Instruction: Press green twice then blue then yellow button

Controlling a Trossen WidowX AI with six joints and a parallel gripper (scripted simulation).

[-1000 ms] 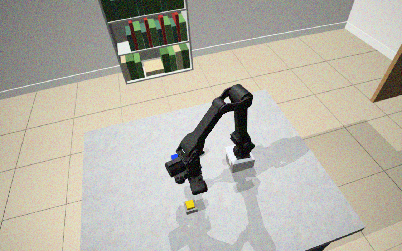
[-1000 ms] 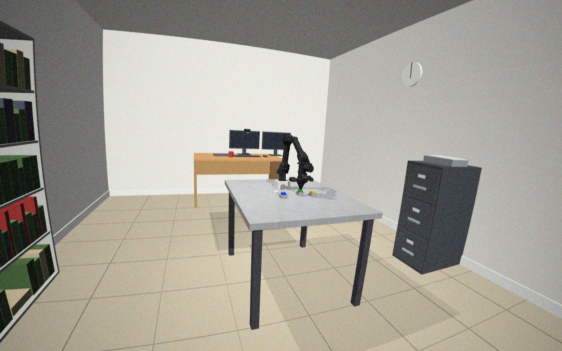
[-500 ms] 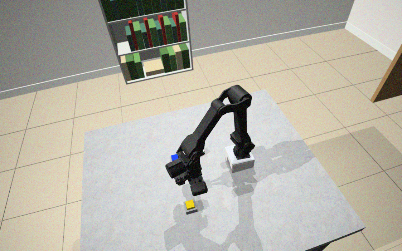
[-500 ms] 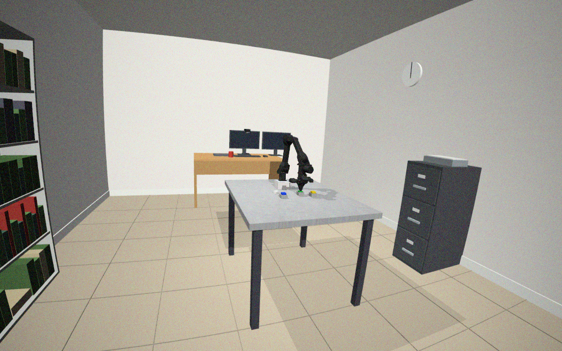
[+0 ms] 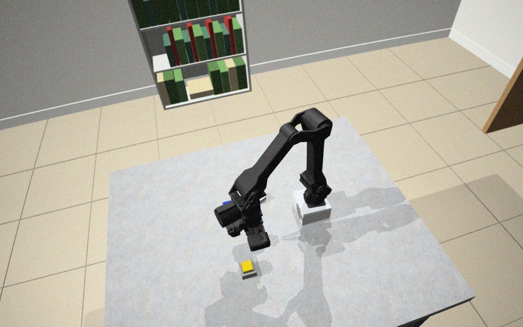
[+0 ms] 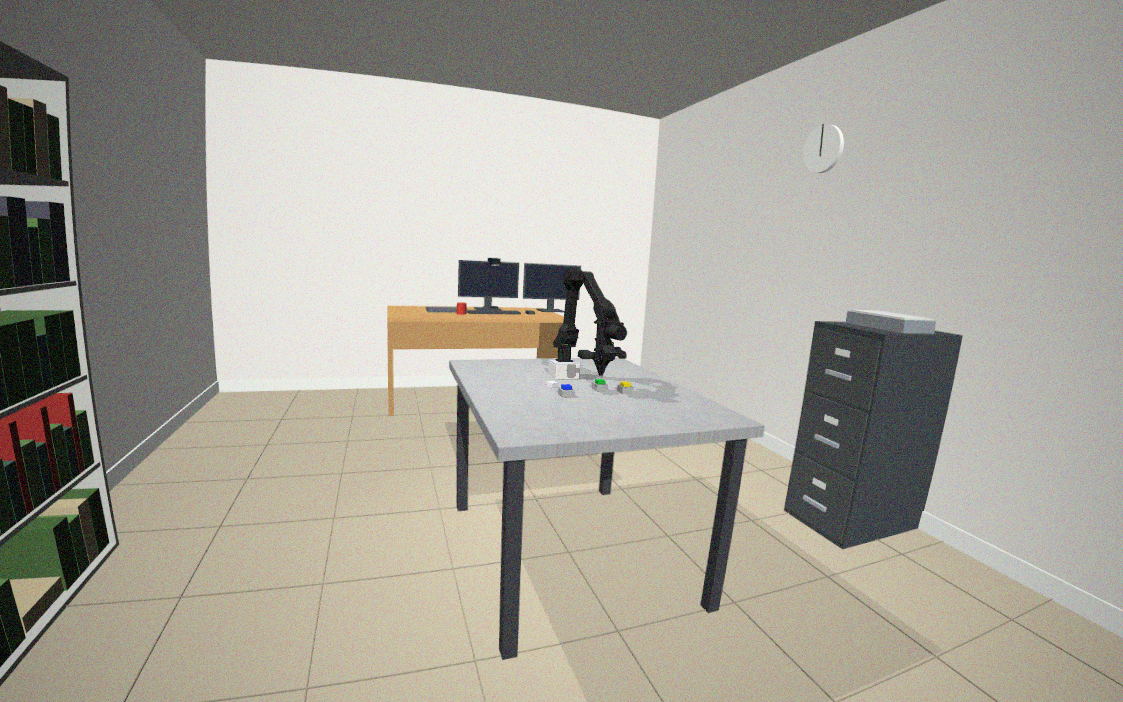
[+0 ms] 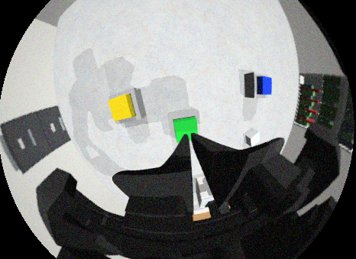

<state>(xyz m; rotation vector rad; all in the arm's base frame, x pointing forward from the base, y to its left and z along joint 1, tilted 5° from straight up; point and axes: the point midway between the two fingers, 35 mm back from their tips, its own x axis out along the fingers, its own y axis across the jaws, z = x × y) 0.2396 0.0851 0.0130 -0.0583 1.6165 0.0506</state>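
My gripper [image 6: 601, 374] [image 7: 188, 137] is shut and empty, pointing down with its tips just above the green button [image 6: 600, 381] [image 7: 185, 126]. The green cap stands raised on its grey base; in the top view the arm hides it. The yellow button [image 5: 247, 266] [image 6: 625, 385] [image 7: 121, 107] stands to one side of the green one, its cap raised. The blue button [image 5: 226, 202] [image 6: 566, 386] [image 7: 264, 85] stands on the other side, its cap raised, and is mostly hidden behind the arm in the top view.
A small white block [image 6: 551, 383] [image 7: 251, 137] lies on the table [image 5: 153, 243] [image 6: 539, 427] between the blue button and the arm's base. The arm's white base block [image 5: 315, 215] [image 6: 561, 370] stands behind the buttons in the exterior view.
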